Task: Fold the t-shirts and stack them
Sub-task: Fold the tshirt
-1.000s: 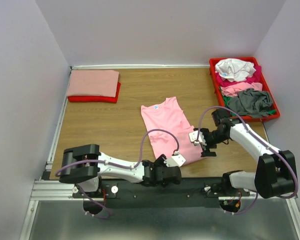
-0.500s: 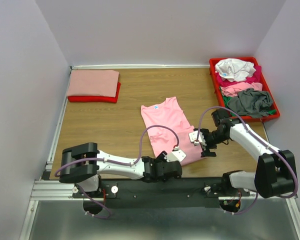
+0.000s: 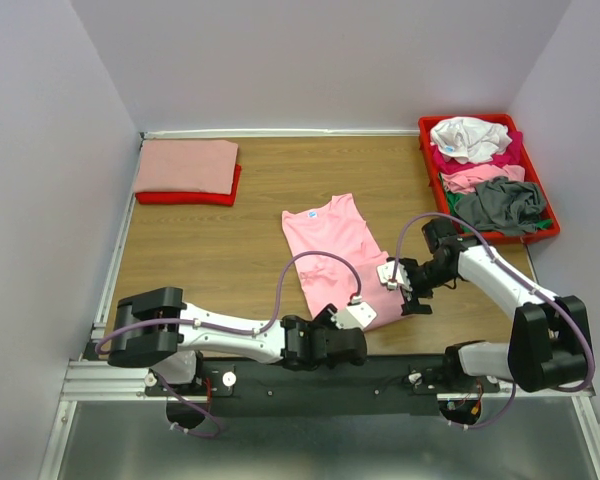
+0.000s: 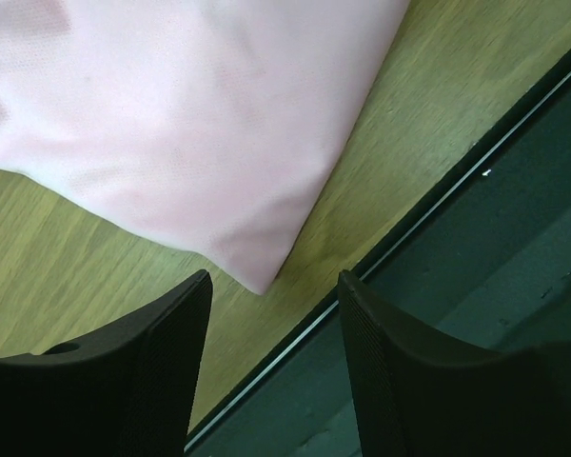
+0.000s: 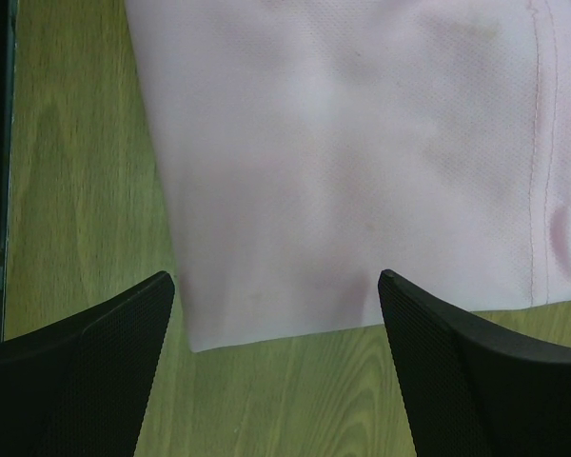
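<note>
A light pink t-shirt (image 3: 335,255) lies flat mid-table, folded narrow, with its blue neck label (image 3: 313,213) at the far end. My left gripper (image 3: 348,325) is open at the shirt's near corner. In the left wrist view the corner (image 4: 263,282) lies just beyond the open gripper (image 4: 271,314), beside the table's near edge. My right gripper (image 3: 400,283) is open at the shirt's right hem. In the right wrist view the hem (image 5: 276,328) sits between the open gripper's (image 5: 276,319) fingers. Both grippers are empty.
A folded salmon shirt (image 3: 185,165) lies on a folded red one (image 3: 185,198) at the back left. A red tray (image 3: 550,215) at the back right holds loose white (image 3: 470,138), magenta, pink and grey (image 3: 500,205) shirts. A black rail (image 4: 476,248) borders the near edge.
My left arm has risen a little and its gripper has shifted slightly along the near edge by the shirt's corner. The right arm and the shirt have hardly moved.
</note>
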